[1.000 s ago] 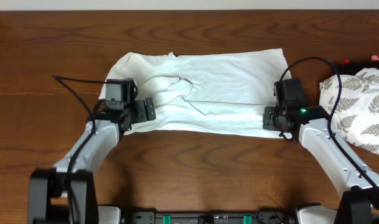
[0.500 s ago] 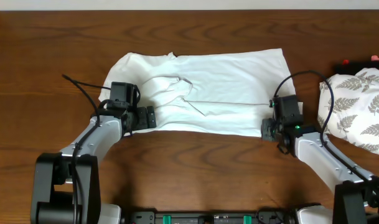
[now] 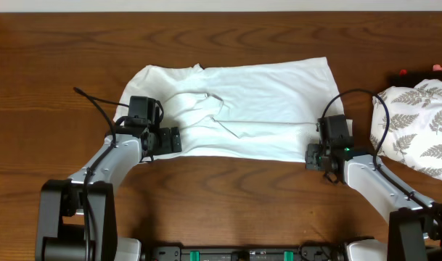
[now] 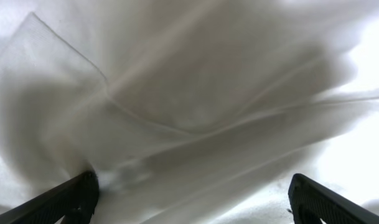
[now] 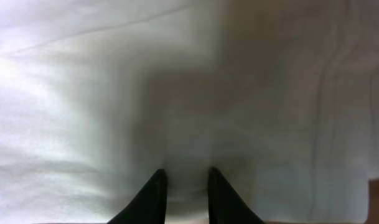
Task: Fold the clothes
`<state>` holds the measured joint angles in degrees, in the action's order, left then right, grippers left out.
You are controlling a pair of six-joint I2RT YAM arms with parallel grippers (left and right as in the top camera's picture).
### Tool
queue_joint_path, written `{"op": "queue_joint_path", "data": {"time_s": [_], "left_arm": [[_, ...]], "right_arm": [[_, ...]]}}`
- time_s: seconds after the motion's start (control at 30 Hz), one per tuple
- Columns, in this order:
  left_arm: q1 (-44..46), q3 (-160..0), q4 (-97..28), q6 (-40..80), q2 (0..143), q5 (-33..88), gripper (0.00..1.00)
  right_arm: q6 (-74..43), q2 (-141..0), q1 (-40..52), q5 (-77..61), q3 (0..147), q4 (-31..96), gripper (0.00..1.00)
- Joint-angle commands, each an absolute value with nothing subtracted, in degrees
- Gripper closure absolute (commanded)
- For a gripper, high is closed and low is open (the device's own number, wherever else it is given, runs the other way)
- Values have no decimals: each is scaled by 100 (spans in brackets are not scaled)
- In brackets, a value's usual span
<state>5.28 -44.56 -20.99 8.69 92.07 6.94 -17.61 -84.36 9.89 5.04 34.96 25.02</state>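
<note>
1 tee point(image 3: 264, 94), 1 fern-print cloth point(image 3: 416, 134), 2 arms (L point(image 3: 108, 163), R point(image 3: 380, 181))

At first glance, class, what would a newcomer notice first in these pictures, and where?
A white T-shirt lies spread across the middle of the dark wooden table. The left gripper and right gripper sit at its near corners, one on each side. A fern-print cloth lies at the table's right edge.

no readable text, label, brand, number or sign in any view, white T-shirt point(image 3: 264, 101) at the centre of the overhead frame showing only plain cloth, leaf-patterned cloth point(image 3: 418, 127) at its right edge carrying a fern print, no lettering
</note>
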Motion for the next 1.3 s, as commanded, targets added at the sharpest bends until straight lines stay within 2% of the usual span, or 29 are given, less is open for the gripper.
{"op": "queue_joint_path", "data": {"time_s": [0.0,0.17,0.43,0.57,0.73,0.87,0.9,1.0,1.03,1.17,1.27], "left_arm": [[523,-4338,-2394,860,9301,683,2],[523,-4338,-2447,862,9301,685,2],[523,-4338,-2696,867,9301,683,2],[523,-4436,-2609,880,9212,687,2],[523,-4825,-2567,858,8464,685,2],[508,-5135,-2073,528,7636,635,2],[491,-5205,-1887,493,7476,523,2],[360,-5363,-1433,497,7325,405,2],[301,-5428,-1367,497,7360,410,2],[-51,-5918,-1516,493,7959,838,2],[-405,-6834,-2283,493,8750,1221,2]], "right_arm": [[-2445,-8718,928,423,3197,3089,79],[-3120,-8718,928,425,3194,3830,80],[-3763,-8718,928,427,3192,3997,77],[-3673,-8694,930,366,3218,3688,86],[-2945,-8302,939,-71,3732,3677,86],[-2591,-7721,939,-322,4609,3896,76],[-2480,-7603,939,-338,4799,3900,71],[-1940,-7312,939,-340,5262,3712,43],[-1688,-7253,939,-346,5369,3551,37],[-915,-7282,902,-346,5509,2976,36],[-847,-7459,676,-342,5669,2980,37]]}}
